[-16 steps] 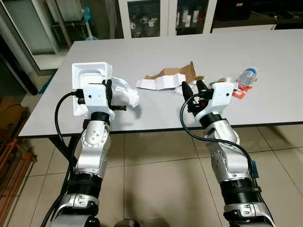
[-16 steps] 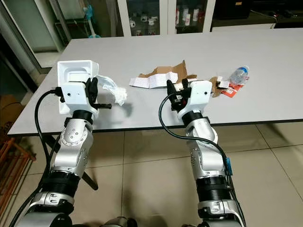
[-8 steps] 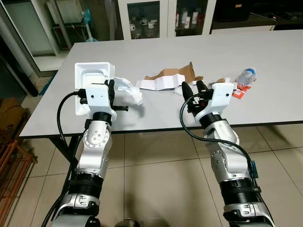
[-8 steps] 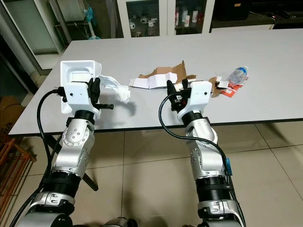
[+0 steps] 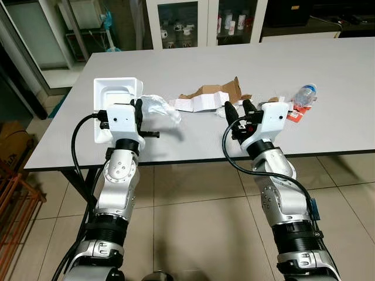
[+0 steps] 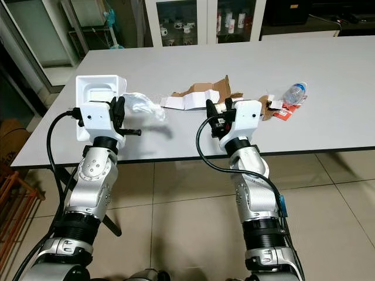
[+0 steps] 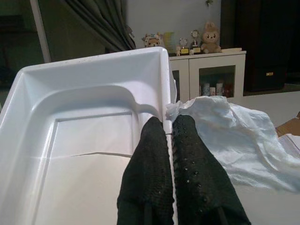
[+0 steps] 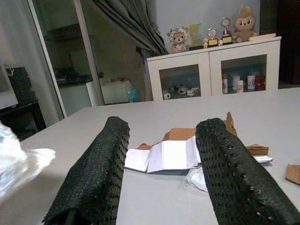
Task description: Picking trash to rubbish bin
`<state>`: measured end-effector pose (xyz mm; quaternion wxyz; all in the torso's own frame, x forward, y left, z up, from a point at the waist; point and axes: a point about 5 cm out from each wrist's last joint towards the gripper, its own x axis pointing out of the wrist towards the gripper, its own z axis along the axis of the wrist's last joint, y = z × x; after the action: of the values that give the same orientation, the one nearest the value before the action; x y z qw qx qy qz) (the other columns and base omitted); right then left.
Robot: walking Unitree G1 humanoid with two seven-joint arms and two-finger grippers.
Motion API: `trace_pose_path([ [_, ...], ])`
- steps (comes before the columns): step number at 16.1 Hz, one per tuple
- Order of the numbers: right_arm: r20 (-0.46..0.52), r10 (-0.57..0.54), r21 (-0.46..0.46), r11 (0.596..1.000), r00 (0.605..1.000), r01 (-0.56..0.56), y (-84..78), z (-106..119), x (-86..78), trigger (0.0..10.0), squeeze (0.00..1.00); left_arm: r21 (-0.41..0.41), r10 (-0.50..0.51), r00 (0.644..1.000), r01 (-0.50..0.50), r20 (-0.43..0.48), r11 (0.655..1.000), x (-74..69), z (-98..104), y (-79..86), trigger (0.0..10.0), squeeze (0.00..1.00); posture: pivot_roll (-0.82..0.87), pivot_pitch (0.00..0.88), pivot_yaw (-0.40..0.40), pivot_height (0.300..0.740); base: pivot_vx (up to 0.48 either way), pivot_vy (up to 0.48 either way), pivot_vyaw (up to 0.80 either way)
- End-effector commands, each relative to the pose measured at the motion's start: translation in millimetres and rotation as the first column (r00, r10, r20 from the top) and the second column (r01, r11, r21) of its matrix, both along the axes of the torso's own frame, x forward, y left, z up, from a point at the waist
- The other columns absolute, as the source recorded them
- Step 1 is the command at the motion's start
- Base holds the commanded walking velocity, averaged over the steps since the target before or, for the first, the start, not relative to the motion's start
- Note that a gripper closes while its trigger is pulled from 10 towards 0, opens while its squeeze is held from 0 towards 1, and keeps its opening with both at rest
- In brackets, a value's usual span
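My left gripper (image 5: 136, 109) is shut on the rim of a white foam tray (image 5: 114, 92), holding it tilted up over the table's near left part. The left wrist view has the fingers (image 7: 187, 140) pinching the tray (image 7: 84, 140) wall. A crumpled clear plastic bag (image 5: 159, 105) hangs right beside them, and again in the wrist view as the bag (image 7: 234, 136). My right gripper (image 5: 237, 111) hovers open at the table's front edge, nothing between its fingers. Just beyond it lie a folded white paper (image 8: 164, 157), torn brown cardboard (image 5: 220, 91) and a small white wad (image 5: 221, 111).
A crushed clear plastic bottle (image 5: 306, 93) and a red wrapper (image 5: 296, 116) lie to the right of my right gripper. The grey table (image 5: 176, 64) runs far back. Glass-door cabinets (image 5: 181, 23) stand behind it, and tiled floor (image 5: 193, 222) lies below.
My left arm has shifted a little right and forward with the tray. The plastic bag has swung out to the right above the table. The right arm has stayed still.
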<state>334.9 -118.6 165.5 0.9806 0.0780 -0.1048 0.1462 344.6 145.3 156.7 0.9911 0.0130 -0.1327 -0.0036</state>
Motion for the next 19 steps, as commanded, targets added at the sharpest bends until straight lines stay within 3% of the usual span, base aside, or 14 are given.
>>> trace_pose_path([
  [1,-0.009,0.002,-0.009,1.000,1.000,-0.002,1.5,-0.1,1.4,10.0,0.00,-0.001,0.002,1.000,-0.002,0.007,1.000,-1.2,2.0,0.4,10.0,0.00,0.01,0.014,0.081,0.740,0.000,0.000,0.00],
  [19,-0.023,-0.007,-0.021,1.000,1.000,0.006,-0.5,-0.7,3.6,10.0,0.00,-0.008,0.012,1.000,-0.012,-0.006,1.000,-1.5,0.9,0.1,10.0,0.00,0.01,0.036,0.074,0.740,-0.277,0.000,0.00],
])
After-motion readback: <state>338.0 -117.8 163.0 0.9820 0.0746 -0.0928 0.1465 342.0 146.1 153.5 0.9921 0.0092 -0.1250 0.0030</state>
